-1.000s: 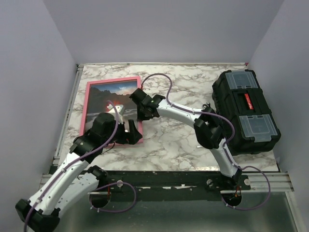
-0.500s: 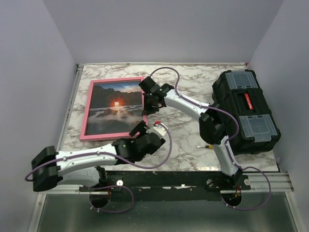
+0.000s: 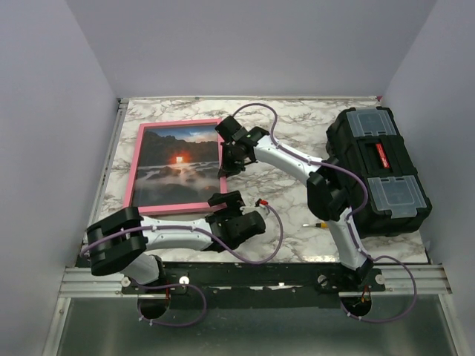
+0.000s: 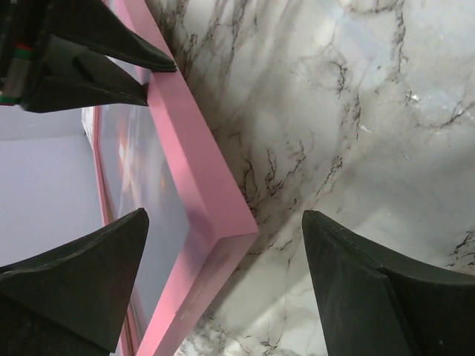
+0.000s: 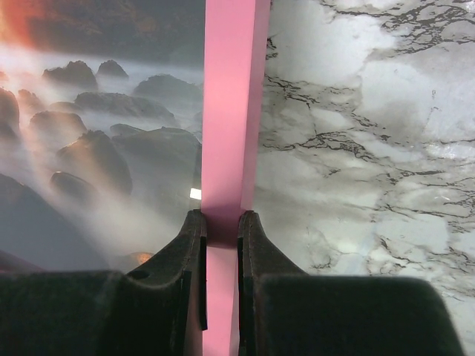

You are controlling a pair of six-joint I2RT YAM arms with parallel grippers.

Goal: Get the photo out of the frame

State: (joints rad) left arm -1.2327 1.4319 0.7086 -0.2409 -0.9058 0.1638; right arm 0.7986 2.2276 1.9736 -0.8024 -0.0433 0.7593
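Note:
The pink frame [image 3: 175,207] lies face up, its right side raised, on the left of the marble table, and the photo [image 3: 178,163], a rocky seascape with a red sunset, shows inside it. My right gripper [image 3: 225,167] is at the frame's right rail, near its middle. In the right wrist view its jaws [image 5: 221,216] stand narrow, one on each side of the pink rail [image 5: 230,89], with the photo [image 5: 96,148] to the left. My left gripper [image 3: 223,209] is low at the frame's near right corner. It is open [image 4: 225,219], with the corner [image 4: 215,222] between its fingers, untouched.
A black toolbox [image 3: 377,170] with clear lid compartments stands at the right edge of the table. A small yellow-tipped tool [image 3: 315,222] lies beside the right arm. Walls close in the table [image 3: 297,215] on three sides.
My left arm has swung off the top of the frame and come down at its near right corner. The frame now lies uncovered. The right gripper shifted slightly up the right rail.

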